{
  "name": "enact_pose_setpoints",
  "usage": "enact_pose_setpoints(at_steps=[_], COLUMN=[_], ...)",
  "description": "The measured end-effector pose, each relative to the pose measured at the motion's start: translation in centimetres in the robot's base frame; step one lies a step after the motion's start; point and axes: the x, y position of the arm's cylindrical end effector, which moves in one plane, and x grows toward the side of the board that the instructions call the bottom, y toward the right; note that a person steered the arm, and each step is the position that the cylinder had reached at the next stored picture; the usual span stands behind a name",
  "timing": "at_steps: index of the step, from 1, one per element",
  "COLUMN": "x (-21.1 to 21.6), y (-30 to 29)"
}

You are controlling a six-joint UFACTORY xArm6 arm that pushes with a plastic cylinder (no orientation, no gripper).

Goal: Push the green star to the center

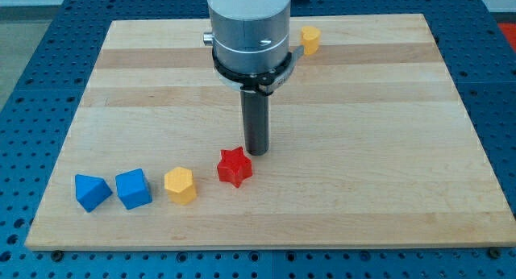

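Observation:
No green star shows anywhere in the camera view; the arm's wide silver body (pixel 248 29) hides part of the board's top middle. My tip (pixel 257 152) rests on the wooden board (pixel 387 150) a little below its middle. A red star (pixel 234 167) lies just left of and below the tip, very close to it; I cannot tell if they touch.
A yellow hexagonal block (pixel 180 185), a blue cube (pixel 133 189) and a blue wedge-like block (pixel 92 192) lie in a row near the board's bottom left. A small yellow block (pixel 310 39) sits near the top edge, right of the arm.

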Motion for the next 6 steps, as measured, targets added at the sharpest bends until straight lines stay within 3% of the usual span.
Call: enact_pose_setpoints(at_steps=[6], x=[2.1], y=[-3.4])
